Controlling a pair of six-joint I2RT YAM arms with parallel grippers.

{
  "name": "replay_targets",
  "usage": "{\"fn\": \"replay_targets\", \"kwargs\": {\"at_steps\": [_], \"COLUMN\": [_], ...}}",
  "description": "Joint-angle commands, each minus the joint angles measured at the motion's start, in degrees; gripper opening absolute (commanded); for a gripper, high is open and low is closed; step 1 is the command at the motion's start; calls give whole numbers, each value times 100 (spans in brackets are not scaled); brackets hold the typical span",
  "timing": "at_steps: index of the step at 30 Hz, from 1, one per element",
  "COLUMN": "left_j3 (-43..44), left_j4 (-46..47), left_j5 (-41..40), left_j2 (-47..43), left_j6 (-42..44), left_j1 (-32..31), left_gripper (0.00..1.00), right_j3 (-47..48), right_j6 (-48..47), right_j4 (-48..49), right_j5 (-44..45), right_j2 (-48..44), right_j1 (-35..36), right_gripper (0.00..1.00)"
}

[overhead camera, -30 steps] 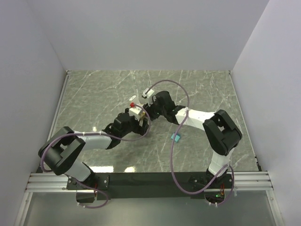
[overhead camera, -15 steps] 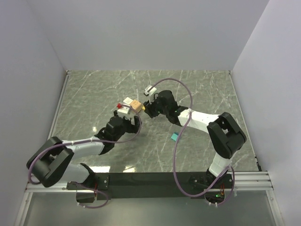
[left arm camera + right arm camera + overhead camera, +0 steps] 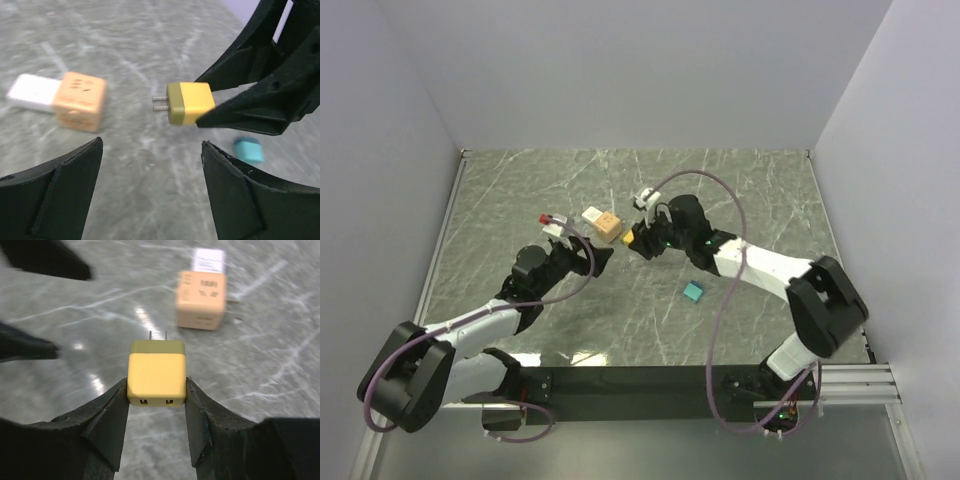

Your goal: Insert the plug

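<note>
My right gripper (image 3: 156, 383) is shut on a yellow plug (image 3: 156, 374), held above the table with its two prongs pointing away from the wrist. Ahead of the prongs lies an orange cube adapter (image 3: 201, 300) joined to a white plug block (image 3: 209, 260). From above, the yellow plug (image 3: 630, 238) sits just right of the orange adapter (image 3: 608, 226). My left gripper (image 3: 151, 145) is open and empty, facing the yellow plug (image 3: 190, 103) and the adapter (image 3: 80, 100). In the top view the left gripper (image 3: 598, 256) is below and left of the adapter.
A small teal block (image 3: 693, 292) lies on the marble table (image 3: 750, 190) to the right of both grippers, and also shows in the left wrist view (image 3: 249, 149). White walls enclose the table at the back and on both sides.
My left arm has pulled back up and to the left, leaving the orange adapter on the table. My right gripper, still holding the yellow plug, has shifted slightly.
</note>
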Motion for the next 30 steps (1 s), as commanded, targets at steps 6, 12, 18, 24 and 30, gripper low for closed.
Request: {"fn": "replay_targets", "kwargs": {"at_steps": [6, 12, 18, 24, 30], "left_j3": [354, 213, 275, 310, 248], "left_j4": [-230, 402, 411, 719, 1931], "left_j5": [1856, 2814, 3140, 3623, 4352], "left_j2": [-645, -584, -285, 145, 567], "left_j6": [-1029, -2075, -2358, -2552, -3131], "left_j1": [48, 302, 382, 382, 373], "left_gripper": [89, 90, 91, 89, 64], "right_j3": [-345, -521, -556, -433, -416], "right_j6": [-572, -1073, -1187, -1293, -1328], "right_j4": [-450, -583, -644, -732, -714], "right_j5": [-2010, -2169, -2133, -2072, -1958], "right_j2": [-1174, -1428, -1692, -1710, -1763], "right_j1": [25, 131, 210, 342, 395], "right_gripper": [0, 0, 0, 0, 0]}}
